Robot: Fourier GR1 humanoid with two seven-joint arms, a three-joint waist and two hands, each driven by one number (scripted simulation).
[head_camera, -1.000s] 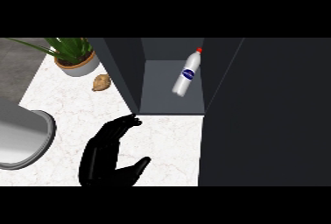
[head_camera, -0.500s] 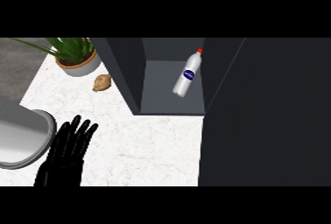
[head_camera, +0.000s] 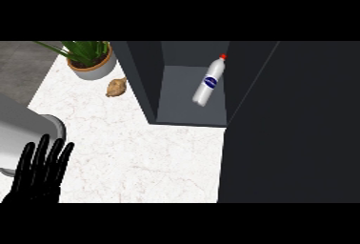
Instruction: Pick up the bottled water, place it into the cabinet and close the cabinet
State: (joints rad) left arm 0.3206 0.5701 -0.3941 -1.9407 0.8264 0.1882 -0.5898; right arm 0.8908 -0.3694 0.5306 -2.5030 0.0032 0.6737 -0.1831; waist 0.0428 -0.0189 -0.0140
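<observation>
Counter top (head_camera: 141, 147): white stone look, marble-like, fine grey veining, smooth, matt.
Cabinet (head_camera: 190, 102): dark grey panels, flat, matt, no grain visible.
Bottled water (head_camera: 209, 82): clear to white plastic look, smooth, slight sheen; red cap, blue label.
Plant pot (head_camera: 94, 70): grey outer wall, terracotta-coloured rim, matt.
Brown lump (head_camera: 116, 87) beside the pot: rough, knobbly, dull.
Cylinder (head_camera: 28, 131): pale grey, metal look, smooth, soft sheen.
Left hand (head_camera: 38, 176): black, matt.

Count: one bottled water (head_camera: 210, 82), one cabinet (head_camera: 190, 107), one potted plant (head_camera: 90, 59), one small brown root-like item (head_camera: 116, 87) on the counter (head_camera: 141, 152). One cylinder (head_camera: 28, 138), part in view. One hand (head_camera: 38, 174) visible.
</observation>
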